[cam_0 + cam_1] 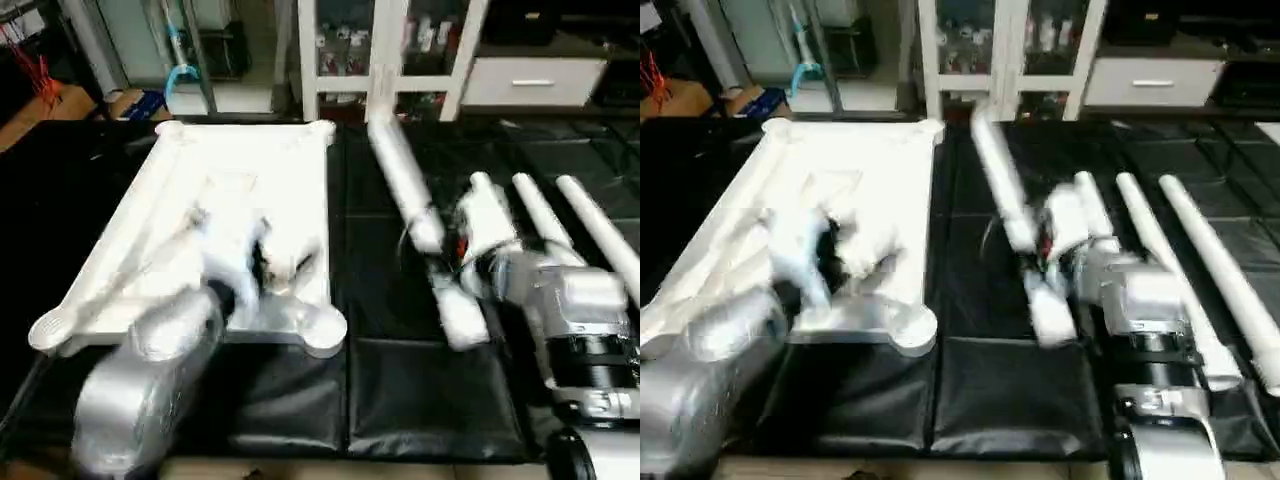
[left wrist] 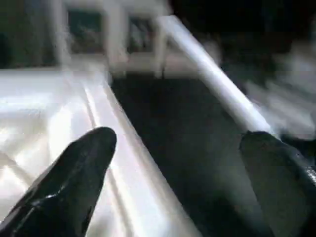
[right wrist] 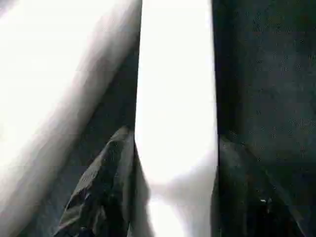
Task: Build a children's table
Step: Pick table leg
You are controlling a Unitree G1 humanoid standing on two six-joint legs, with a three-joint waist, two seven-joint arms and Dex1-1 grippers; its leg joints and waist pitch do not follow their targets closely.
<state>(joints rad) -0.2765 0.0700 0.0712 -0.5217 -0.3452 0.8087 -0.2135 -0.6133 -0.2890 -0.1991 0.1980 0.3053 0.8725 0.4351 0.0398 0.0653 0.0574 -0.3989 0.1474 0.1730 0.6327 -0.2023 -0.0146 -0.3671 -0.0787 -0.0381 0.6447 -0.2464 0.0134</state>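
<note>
The white tabletop (image 1: 250, 170) lies underside up on the left of the black mat (image 1: 400, 390), round sockets at its corners. My left gripper (image 1: 265, 265) hangs open over the tabletop's right rim near the front. In the left wrist view, one finger (image 2: 79, 168) is above the ribbed side and the other above the mat. A long white leg (image 1: 400, 180) slants across the mat from the cabinet toward the front. My right gripper (image 1: 455, 255) is shut on the leg's lower part, and both fingers press its sides (image 3: 175, 74) in the right wrist view.
Three more white legs (image 1: 545, 215) lie side by side on the mat at the right, partly under my right forearm. A white glass-door cabinet (image 1: 380, 50) and a drawer unit (image 1: 530, 80) stand behind the mat. An orange box and a blue box sit at the far left.
</note>
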